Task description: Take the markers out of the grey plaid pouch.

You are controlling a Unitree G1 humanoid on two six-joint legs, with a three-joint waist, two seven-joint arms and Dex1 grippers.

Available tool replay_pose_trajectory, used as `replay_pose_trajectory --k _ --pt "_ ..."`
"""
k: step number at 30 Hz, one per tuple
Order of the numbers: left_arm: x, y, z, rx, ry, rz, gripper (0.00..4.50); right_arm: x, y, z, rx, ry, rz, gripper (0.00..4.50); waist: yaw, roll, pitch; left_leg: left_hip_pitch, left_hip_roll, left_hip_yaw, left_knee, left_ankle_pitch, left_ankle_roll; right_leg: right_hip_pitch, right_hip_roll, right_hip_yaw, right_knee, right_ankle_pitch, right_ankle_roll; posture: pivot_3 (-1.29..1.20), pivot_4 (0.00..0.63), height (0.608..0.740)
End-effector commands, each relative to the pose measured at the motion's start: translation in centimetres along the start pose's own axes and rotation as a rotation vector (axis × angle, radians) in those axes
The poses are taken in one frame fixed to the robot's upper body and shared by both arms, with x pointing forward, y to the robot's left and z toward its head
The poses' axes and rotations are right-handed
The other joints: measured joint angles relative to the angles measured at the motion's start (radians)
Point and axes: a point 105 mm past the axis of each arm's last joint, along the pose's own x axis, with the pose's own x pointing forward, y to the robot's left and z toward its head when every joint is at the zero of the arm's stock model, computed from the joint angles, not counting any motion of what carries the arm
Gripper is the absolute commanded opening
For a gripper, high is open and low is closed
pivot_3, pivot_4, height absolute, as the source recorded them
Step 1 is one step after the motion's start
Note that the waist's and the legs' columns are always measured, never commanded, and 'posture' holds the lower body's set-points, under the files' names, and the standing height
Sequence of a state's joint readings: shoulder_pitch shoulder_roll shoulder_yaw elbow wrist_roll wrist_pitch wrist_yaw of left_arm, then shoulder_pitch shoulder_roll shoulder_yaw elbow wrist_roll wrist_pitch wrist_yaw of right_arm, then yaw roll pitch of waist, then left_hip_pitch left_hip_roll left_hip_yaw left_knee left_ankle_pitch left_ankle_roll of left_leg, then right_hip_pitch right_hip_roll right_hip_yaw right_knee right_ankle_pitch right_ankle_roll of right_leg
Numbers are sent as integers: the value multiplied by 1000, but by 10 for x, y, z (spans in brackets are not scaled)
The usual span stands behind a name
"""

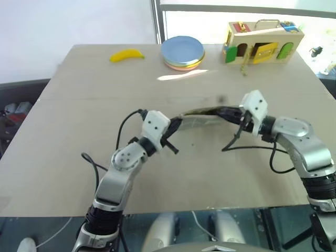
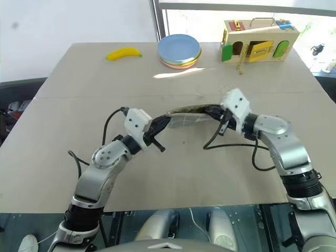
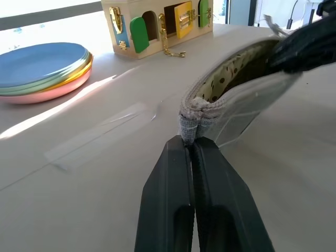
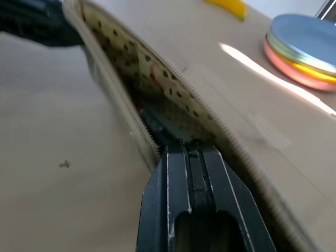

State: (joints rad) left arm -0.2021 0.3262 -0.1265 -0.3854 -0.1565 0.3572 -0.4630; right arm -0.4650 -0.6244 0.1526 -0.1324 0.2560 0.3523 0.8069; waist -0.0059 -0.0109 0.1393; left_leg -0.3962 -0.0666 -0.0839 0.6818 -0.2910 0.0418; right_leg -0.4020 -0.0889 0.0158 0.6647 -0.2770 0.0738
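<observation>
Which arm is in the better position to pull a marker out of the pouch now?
The right. The right gripper is shut with its fingertips already inside the open mouth of the grey plaid pouch, against the dotted lining. The left gripper is shut on the pouch's end seam, holding it up.

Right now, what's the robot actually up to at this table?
The robot holds the grey plaid pouch up between both arms over the wooden table. The left gripper is shut on one end of the pouch. The right gripper is shut with its tips inside the open mouth at the other end; whether it has a marker is hidden. No markers lie on the table yet. A banana, stacked plates and a wooden latch box sit at the far edge.
</observation>
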Motion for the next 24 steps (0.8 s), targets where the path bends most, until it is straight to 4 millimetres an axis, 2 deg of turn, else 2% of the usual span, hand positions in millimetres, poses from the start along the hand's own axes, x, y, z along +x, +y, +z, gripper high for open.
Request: replay_pose_trajectory --k 1,3,4,5,7,14,15,18,21,24 --pt "3 -7 21 37 -85 -22 0 4 -1 2 -163 55 52 37 -2 0 0 0 0 0 0 0 0 0 0 0 0 0 0 0 150 740" --pt "4 -9 22 33 -91 -27 0 10 -5 -1 -212 83 47 37 -4 0 0 0 0 0 0 0 0 0 0 0 0 0 0 0 150 740" --pt "5 -10 23 32 -94 -29 0 13 -7 -1 -246 96 50 420 -4 0 0 0 0 0 0 0 0 0 0 -1 0 0 0 0 150 740" --pt "6 -10 24 29 -97 -29 0 16 -8 -1 -273 109 59 527 -4 0 0 0 0 0 0 0 0 0 0 -1 0 0 0 0 150 740" --pt "7 -10 24 23 -100 -29 0 21 -9 -1 -315 127 84 1095 -6 0 0 0 0 0 0 0 0 0 0 -1 0 0 0 0 150 740" --pt "12 -14 29 -100 -132 -53 0 38 -18 3 -477 170 120 4300 -5 0 0 0 0 0 0 0 0 0 0 -1 0 0 0 0 150 740" --pt "13 -15 30 -116 -135 -60 0 40 -18 3 -508 179 137 4450 -6 0 0 0 0 0 0 0 0 0 0 -1 0 0 0 0 150 740" --pt "16 -18 30 -206 -141 -86 0 45 -15 0 -573 237 230 4450 -7 0 0 0 0 0 0 0 0 0 1 -2 0 0 0 0 150 740" --pt "20 -24 33 -321 -154 -124 0 40 -12 -6 -604 337 344 4450 -6 0 0 0 0 0 0 0 0 0 1 -2 0 0 0 0 150 740" --pt "21 -31 37 -420 -165 -175 0 33 -15 4 -632 368 378 4450 -4 0 0 0 0 -1 1 0 0 0 0 -3 -1 0 0 0 150 740"
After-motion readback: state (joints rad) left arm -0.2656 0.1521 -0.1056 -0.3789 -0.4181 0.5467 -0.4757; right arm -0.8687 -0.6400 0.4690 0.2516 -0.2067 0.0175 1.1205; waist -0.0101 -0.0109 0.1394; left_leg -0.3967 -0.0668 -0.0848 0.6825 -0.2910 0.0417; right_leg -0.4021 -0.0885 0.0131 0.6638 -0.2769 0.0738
